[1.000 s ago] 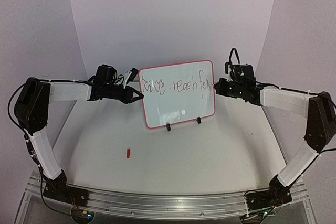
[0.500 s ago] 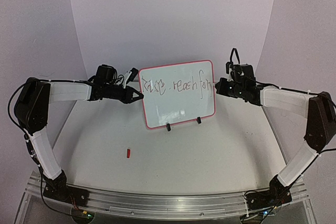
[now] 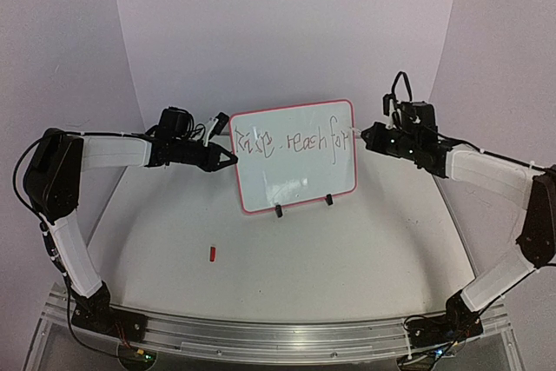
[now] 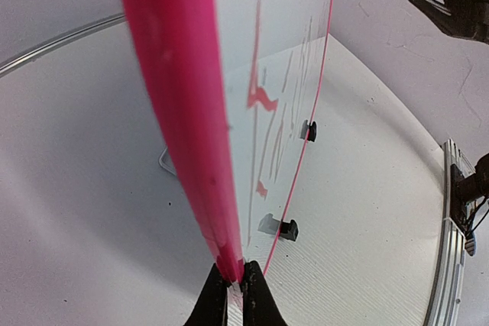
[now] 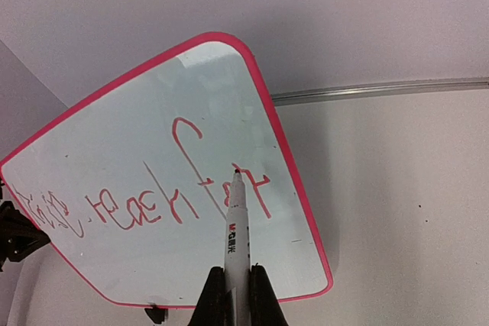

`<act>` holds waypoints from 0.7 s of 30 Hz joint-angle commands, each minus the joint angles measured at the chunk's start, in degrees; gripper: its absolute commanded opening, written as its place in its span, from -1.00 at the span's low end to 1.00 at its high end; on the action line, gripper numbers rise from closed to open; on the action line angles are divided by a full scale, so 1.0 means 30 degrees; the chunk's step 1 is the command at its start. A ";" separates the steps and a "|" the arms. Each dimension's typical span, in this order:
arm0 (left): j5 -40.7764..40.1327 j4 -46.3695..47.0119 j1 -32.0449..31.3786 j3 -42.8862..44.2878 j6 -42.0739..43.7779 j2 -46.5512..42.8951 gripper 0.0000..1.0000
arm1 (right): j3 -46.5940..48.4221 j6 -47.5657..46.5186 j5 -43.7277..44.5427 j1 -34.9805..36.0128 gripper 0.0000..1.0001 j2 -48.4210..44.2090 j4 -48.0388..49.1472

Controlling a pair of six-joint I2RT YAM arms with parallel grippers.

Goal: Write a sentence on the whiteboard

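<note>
1. Whiteboard [image 3: 294, 175] stands upright on the table [image 3: 365, 258], propped on two black clip feet [image 3: 279, 210] under its lower edge. A thin pink-red frame runs round its white face. The face looks toward the arm bases, and the right side sits a little higher than the left.
2. The sentence [image 3: 295, 140] runs in a single line across the upper half of the whiteboard and reads roughly "Raise. reach for". It looks dark from above and red in the wrist views.
3. The left gripper [image 4: 233, 284] is at the whiteboard's left edge, about mid-height. Its fingers are pressed together on the pink frame, pinching the edge between their tips.
4. The right gripper [image 5: 231, 292] is just beside the whiteboard's right edge, level with the line of writing. Its fingers are clamped on a white marker [image 5: 235, 227], whose barrel points from the fingers toward the board's face.
5. The marker's tip lies over the last word, at the "r" of "for", near the right frame. Whether it touches the surface or hangs just off it cannot be told.
6. A small red piece [image 3: 214, 254] lies on the table in front of the whiteboard, off its lower left corner and well apart from it.
</note>
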 commanded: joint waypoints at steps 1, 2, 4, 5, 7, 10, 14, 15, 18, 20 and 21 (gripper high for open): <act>-0.1122 -0.0963 0.0061 0.0274 0.0583 -0.0246 -1.00 | -0.0557 0.0327 -0.1129 -0.0022 -1.00 -0.1848 0.0285; -0.1071 -0.0961 0.0064 0.0274 0.0572 -0.0259 -1.00 | -0.0646 0.0434 -0.1432 0.0049 -1.00 -0.2074 0.0239; -0.1021 -0.0949 0.0060 0.0224 0.0539 -0.0311 -1.00 | -0.0766 0.0553 -0.1896 0.0265 -1.00 -0.2360 0.0135; -0.0992 -0.0923 0.0056 0.0194 0.0523 -0.0333 -1.00 | -0.0852 0.0642 -0.2033 0.0510 -1.00 -0.2497 0.0140; -0.0972 -0.0876 0.0062 0.0135 0.0404 -0.0392 -1.00 | -0.0993 0.0656 -0.1775 0.1704 -1.00 -0.2648 0.0112; -0.0929 -0.0918 0.0063 0.0098 0.0362 -0.0487 -1.00 | -0.0858 0.0467 -0.0921 0.3603 -1.00 -0.2325 0.0114; -0.0683 -0.0920 0.0063 0.0105 0.0397 -0.0524 -1.00 | -0.0513 0.0613 -0.0805 0.5852 -1.00 -0.0967 0.0882; -0.0658 -0.0905 0.0060 0.0100 0.0362 -0.0532 -1.00 | -0.0547 0.0613 -0.0828 0.6188 -1.00 -0.0728 0.1205; -0.0595 -0.0781 0.0051 0.0098 0.0277 -0.0564 -1.00 | -0.0355 0.0583 -0.0733 0.7685 -1.00 0.0577 0.2392; -0.0563 -0.0772 0.0058 0.0102 0.0254 -0.0603 -1.00 | 0.0163 0.0633 -0.0796 0.8273 -1.00 0.1546 0.2596; -0.0580 -0.0773 0.0062 0.0099 0.0253 -0.0633 -1.00 | 0.0465 0.0641 -0.0787 0.8568 -1.00 0.2013 0.2623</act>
